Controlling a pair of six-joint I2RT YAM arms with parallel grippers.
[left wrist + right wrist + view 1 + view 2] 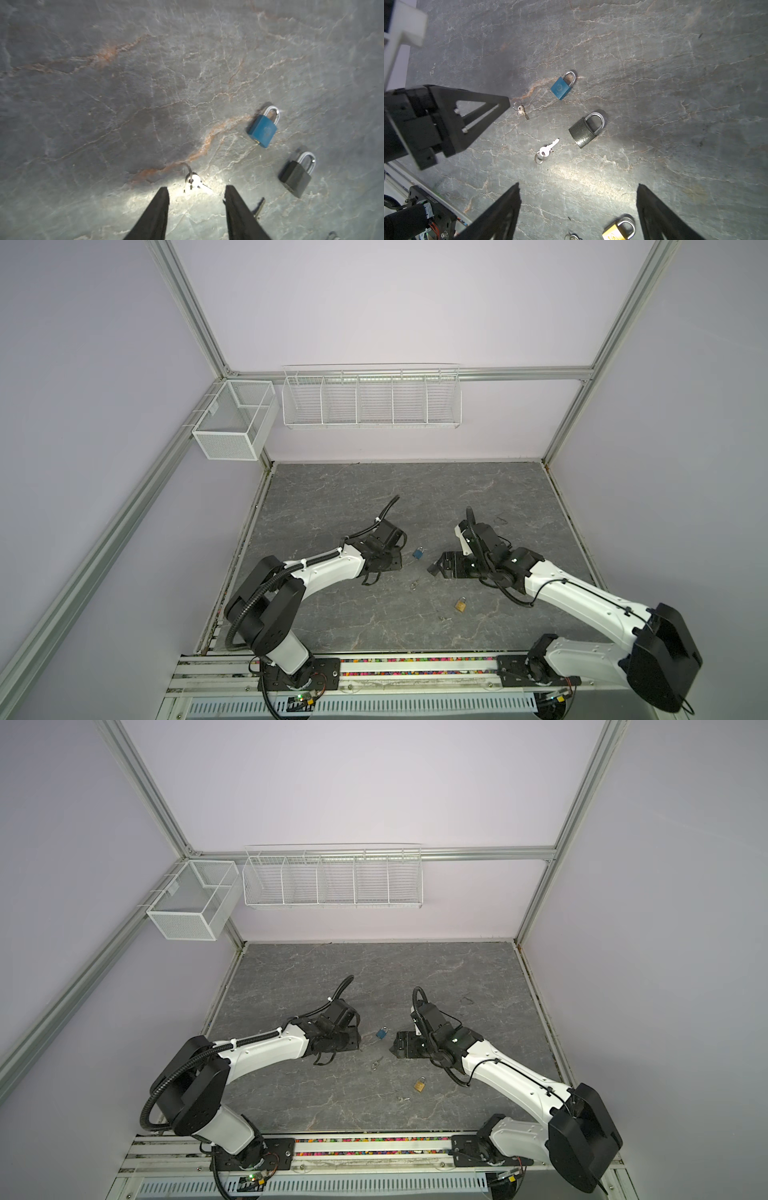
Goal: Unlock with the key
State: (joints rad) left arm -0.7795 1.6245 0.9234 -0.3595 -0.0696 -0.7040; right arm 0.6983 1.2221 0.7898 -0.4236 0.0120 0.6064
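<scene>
Nearest the arm bases, the brass padlock (460,605) lies flat on the grey stone-look table (332,510). A third key (444,618) on a ring lies just beside it, toward the front edge. A little farther in, a larger key (547,150) on a split ring lies by itself, its blade aimed at the black padlock (586,129), near it but not touching. That padlock lies flat with its shackle seated (in both top views the right arm's head covers part of it). The right gripper (578,185) hangs above this patch with its jaws spread wide and nothing between them; no lock or key touches its fingers (508,203).

About level with it, the left gripper (196,187) is low over the table, tips down, jaws parted by a clear gap. The small key (194,181), on its own ring, lies on the table in line with that gap, just past the fingertips (164,193). Neither tip is seen to touch it. In the right wrist view the same key sits right at the point of the left claw.

Just beyond, the blue padlock (419,552) lies flat between the two grippers, apart from both and from the black padlock, shackle closed.

Farthest back, a white wire rack (372,406) with five compartments hangs on the rear wall, and a mesh basket (232,427) hangs on the left rail beside it
</scene>
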